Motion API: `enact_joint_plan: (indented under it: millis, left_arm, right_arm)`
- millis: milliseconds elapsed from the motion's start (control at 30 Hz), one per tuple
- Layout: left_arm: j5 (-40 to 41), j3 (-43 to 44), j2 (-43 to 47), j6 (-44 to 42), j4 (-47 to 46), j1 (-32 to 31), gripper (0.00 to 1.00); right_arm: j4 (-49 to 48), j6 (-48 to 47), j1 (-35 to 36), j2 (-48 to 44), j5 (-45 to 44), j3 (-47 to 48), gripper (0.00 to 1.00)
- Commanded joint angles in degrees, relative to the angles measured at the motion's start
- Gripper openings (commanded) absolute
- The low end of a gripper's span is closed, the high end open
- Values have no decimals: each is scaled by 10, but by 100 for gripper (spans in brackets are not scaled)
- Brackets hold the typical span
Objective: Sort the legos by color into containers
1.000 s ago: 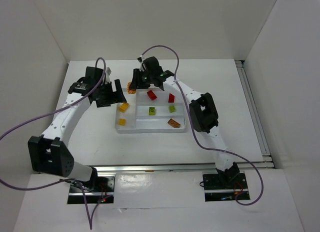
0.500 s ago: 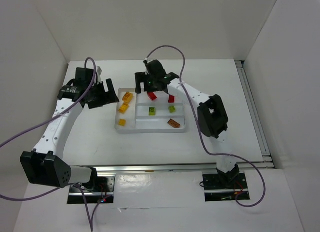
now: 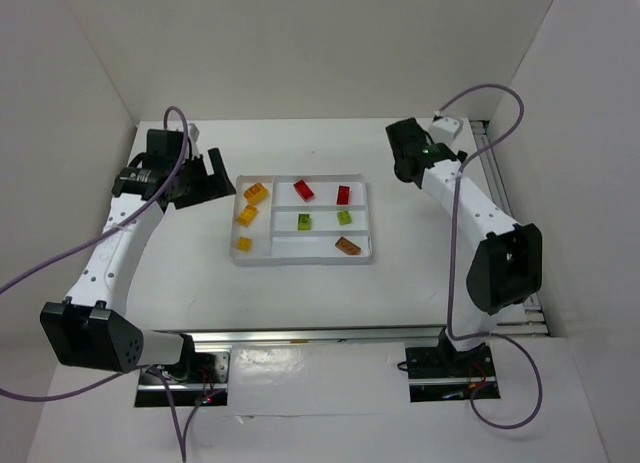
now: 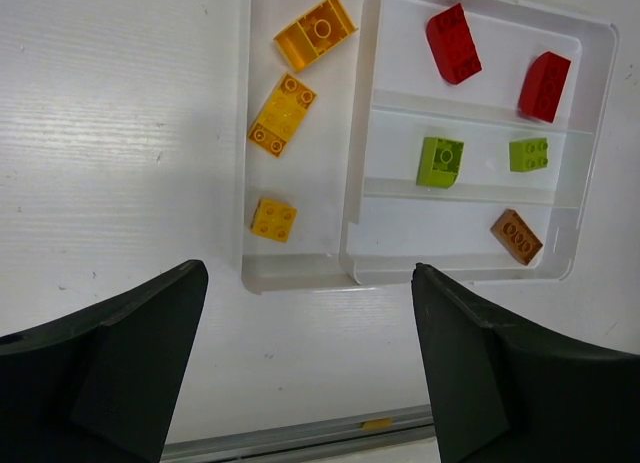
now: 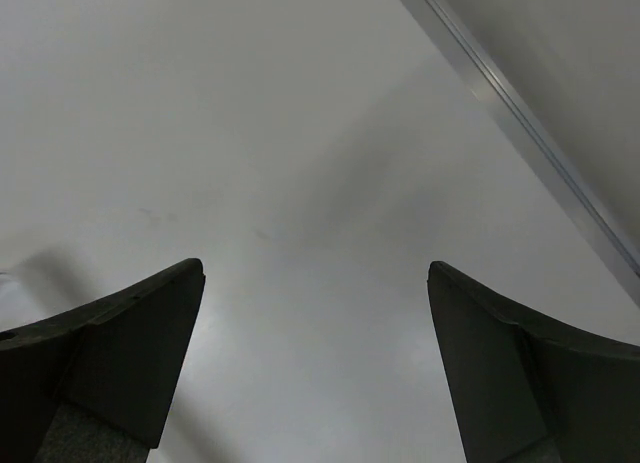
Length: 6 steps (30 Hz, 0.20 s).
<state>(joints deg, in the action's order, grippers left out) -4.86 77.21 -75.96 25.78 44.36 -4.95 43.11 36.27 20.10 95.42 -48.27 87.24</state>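
The white tray lies mid-table, and all the legos in view rest inside its containers. Three yellow bricks fill the tall left section. Two red bricks sit in the back narrow section, two lime green ones in the middle one, and one orange brick in the front one. My left gripper hovers just left of the tray, open and empty. My right gripper hangs open at the back right, apart from the tray, with bare table between its fingers.
A metal rail runs along the table's right edge and shows in the right wrist view. Another rail lines the near edge. White walls enclose the back and sides. Purple cables loop off both arms.
My right gripper opened, left a yellow brick in the tall section, then swung from the tray's back-left corner to the back right. The left arm drew back slightly to the left.
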Motion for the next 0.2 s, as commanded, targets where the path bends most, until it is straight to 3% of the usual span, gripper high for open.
enact_joint_plan:
  millis: [0, 167]
  left_arm:
    - [-1, 31, 15, -2, -30, 6, 94]
    - [-6, 37, 3, -7, -25, 6, 94]
  right_arm:
    - [105, 57, -4, -16, -39, -82, 100]
    - [59, 68, -11, -53, 9, -172, 100]
